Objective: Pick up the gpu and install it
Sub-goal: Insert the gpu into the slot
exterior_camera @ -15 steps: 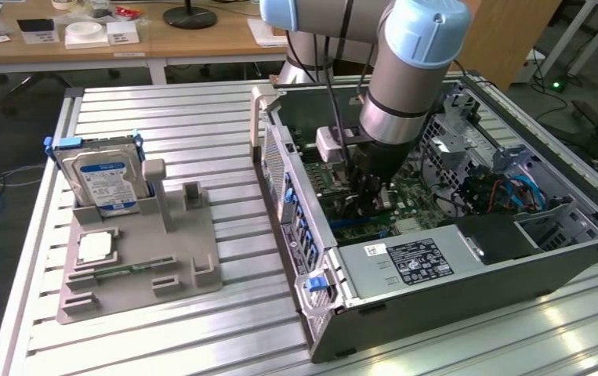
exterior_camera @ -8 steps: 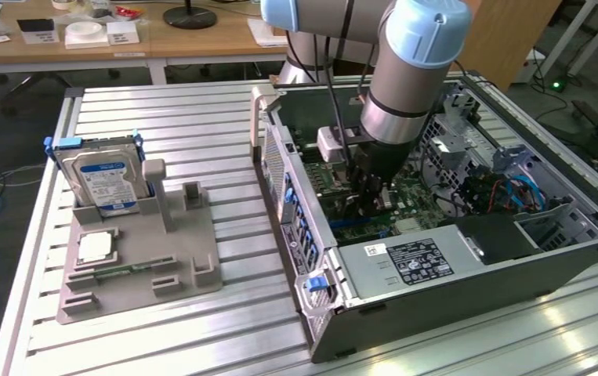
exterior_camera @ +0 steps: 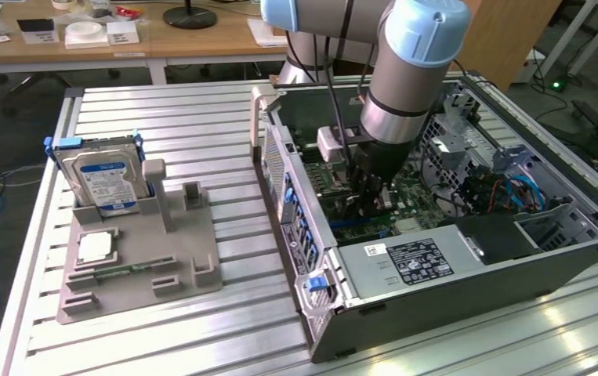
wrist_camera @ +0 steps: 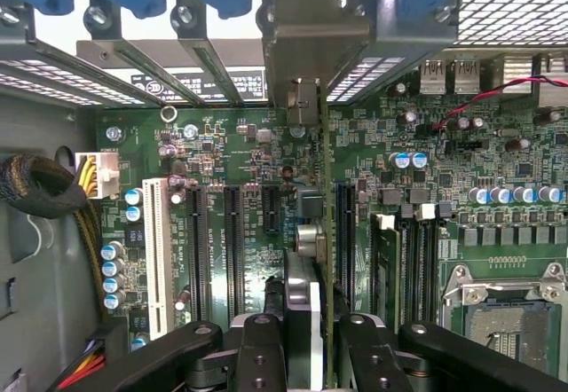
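Observation:
My gripper (wrist_camera: pixel 311 332) is shut on the gpu (wrist_camera: pixel 325 223), which I see edge-on as a thin card running up from between the black fingers (wrist_camera: pixel 259 348). Its silver bracket (wrist_camera: pixel 315 46) stands at the rear slot openings of the case. The card is upright over the green motherboard (wrist_camera: pixel 222 144), between two black expansion slots (wrist_camera: pixel 344 232); whether it sits in a slot I cannot tell. In the exterior view the gripper (exterior_camera: pixel 369 200) reaches down inside the open computer case (exterior_camera: pixel 299 235), and the arm hides most of the card.
A grey fixture (exterior_camera: pixel 142 266) on the exterior view's left holds a hard drive (exterior_camera: pixel 105 180), a processor chip (exterior_camera: pixel 95 247) and a memory stick (exterior_camera: pixel 121 270). Inside the case are the power supply (exterior_camera: pixel 408 262), a black cable bundle (wrist_camera: pixel 35 188), memory slots (wrist_camera: pixel 404 259) and the processor socket (wrist_camera: pixel 510 321).

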You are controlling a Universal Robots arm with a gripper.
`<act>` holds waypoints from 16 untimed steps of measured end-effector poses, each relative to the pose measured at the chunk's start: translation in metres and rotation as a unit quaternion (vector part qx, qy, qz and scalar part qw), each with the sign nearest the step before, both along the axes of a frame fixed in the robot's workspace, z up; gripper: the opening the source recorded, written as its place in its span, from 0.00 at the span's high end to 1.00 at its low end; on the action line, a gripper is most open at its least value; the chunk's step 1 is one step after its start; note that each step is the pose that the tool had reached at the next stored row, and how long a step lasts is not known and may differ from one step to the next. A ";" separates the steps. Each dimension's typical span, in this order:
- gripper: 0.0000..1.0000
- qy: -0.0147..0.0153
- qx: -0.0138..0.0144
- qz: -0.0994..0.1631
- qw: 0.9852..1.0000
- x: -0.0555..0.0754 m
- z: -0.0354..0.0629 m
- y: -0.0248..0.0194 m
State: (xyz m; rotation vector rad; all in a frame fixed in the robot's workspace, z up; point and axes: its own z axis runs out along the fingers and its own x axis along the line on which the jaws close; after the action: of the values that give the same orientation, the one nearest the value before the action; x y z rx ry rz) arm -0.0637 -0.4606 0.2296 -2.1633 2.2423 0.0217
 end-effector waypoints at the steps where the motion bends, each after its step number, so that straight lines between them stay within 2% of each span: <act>1: 0.72 0.000 0.000 0.000 1.000 0.000 -0.0001 0.0003; 16: 0.72 0.000 0.000 0.000 1.000 -0.002 -0.0025 0.0003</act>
State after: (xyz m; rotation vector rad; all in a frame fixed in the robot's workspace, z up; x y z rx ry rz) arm -0.0653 -0.4603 0.2271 -2.1635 2.2421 0.0217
